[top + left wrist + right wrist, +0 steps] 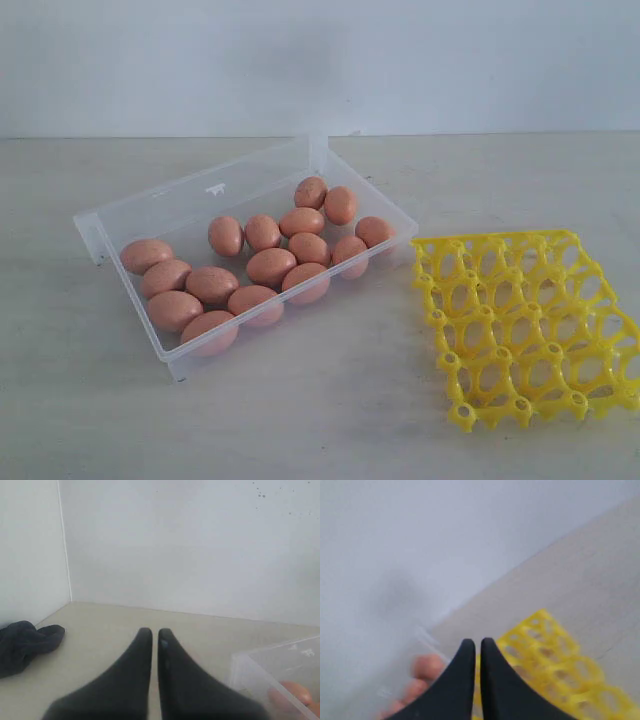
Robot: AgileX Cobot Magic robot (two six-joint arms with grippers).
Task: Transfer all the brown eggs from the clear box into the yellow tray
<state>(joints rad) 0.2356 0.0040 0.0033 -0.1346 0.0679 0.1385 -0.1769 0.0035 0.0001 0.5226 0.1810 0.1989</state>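
Several brown eggs [270, 266] lie in the clear box [180, 205] at the left-centre of the exterior view. The yellow tray [528, 325] sits to the box's right with no egg in its cups. Neither gripper shows in the exterior view. My left gripper [155, 632] is shut and empty, hanging over bare table, with a corner of the clear box [260, 672] and one egg [295, 692] off to one side. My right gripper [476, 642] is shut and empty too, in front of the yellow tray [555, 665] and blurred eggs [427, 667].
A dark crumpled cloth [25, 642] lies on the table near the wall corner in the left wrist view. White walls close the back of the scene. Pale table [320, 410] runs in front of the box and the tray.
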